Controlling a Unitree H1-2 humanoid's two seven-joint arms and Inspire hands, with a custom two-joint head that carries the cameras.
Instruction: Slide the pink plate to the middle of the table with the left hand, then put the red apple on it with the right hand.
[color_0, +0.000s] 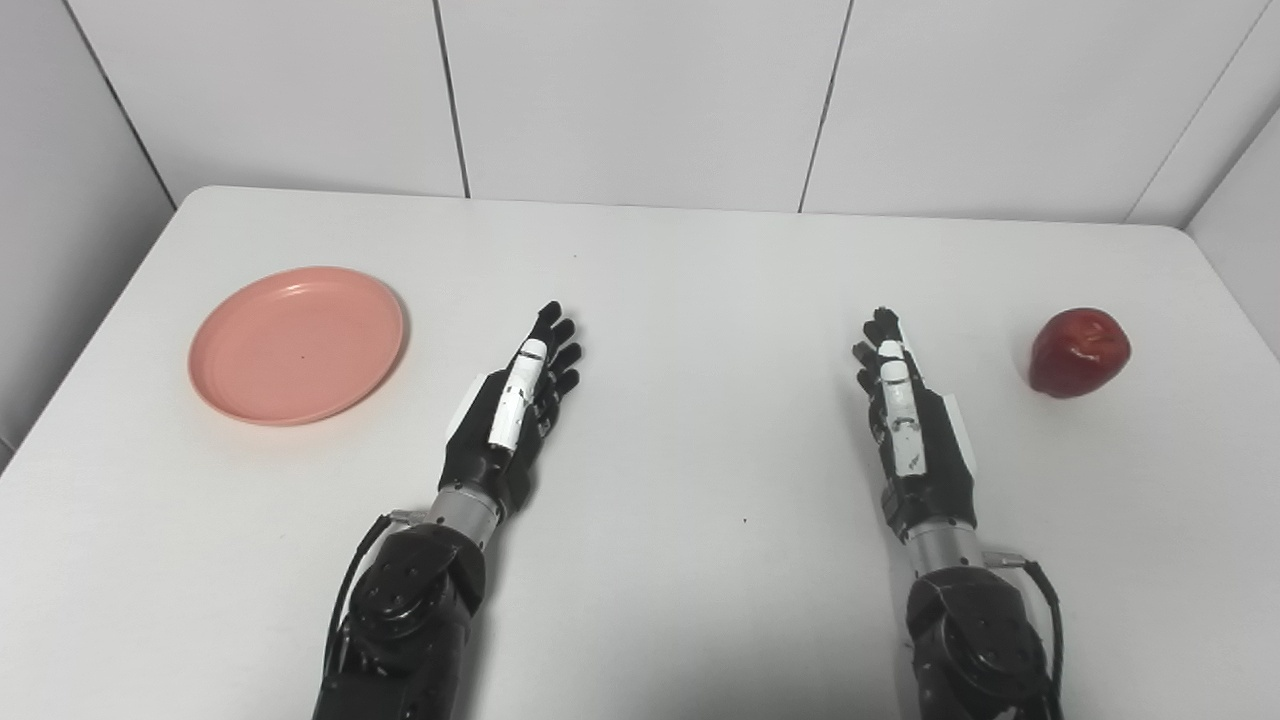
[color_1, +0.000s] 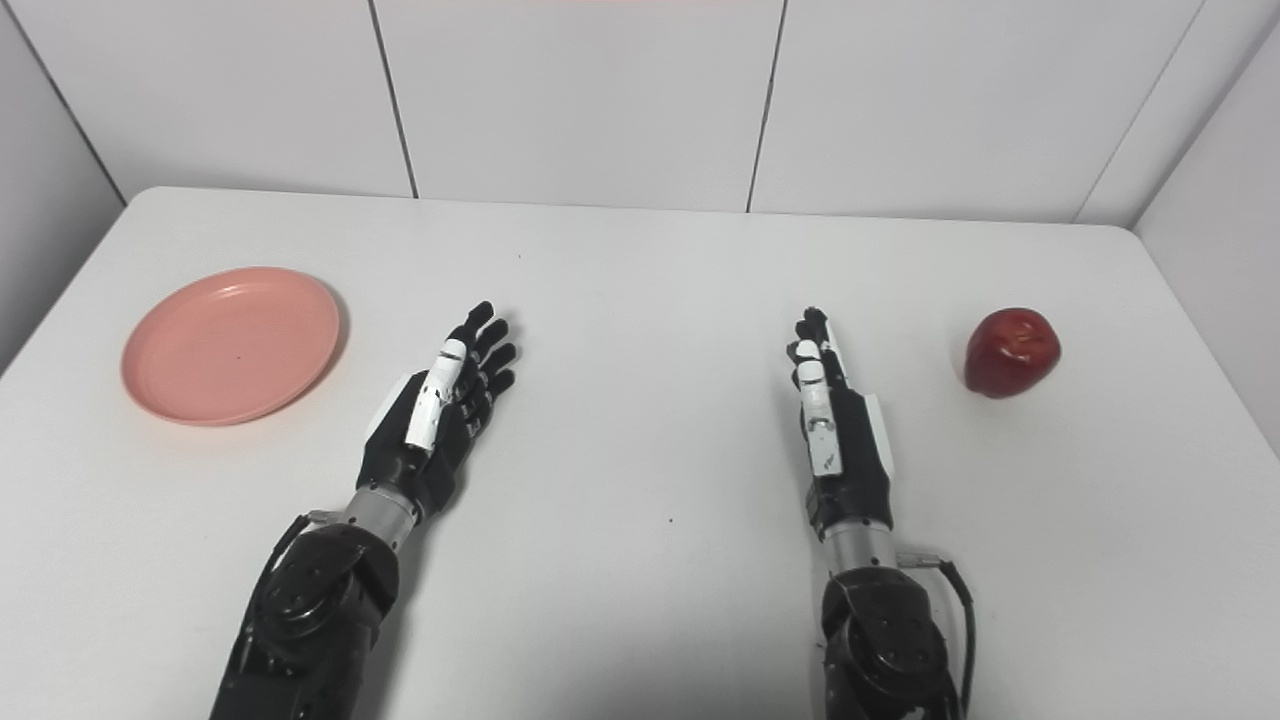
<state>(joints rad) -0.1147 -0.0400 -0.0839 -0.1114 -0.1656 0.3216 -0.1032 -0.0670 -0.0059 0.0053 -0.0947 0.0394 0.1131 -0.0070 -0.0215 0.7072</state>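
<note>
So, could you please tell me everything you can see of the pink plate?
The pink plate is round and shallow, salmon pink, with a low raised rim and a flat well; it looks like smooth plastic. It is empty, apart from a tiny dark speck near its centre. It lies flat on the white table, on the left side, not in the middle. Nothing touches it except the table: the left hand rests open to its right, clearly apart from it.

pink plate (color_0: 297, 344): empty, table's left | red apple (color_0: 1079, 352): upright, far right
</note>
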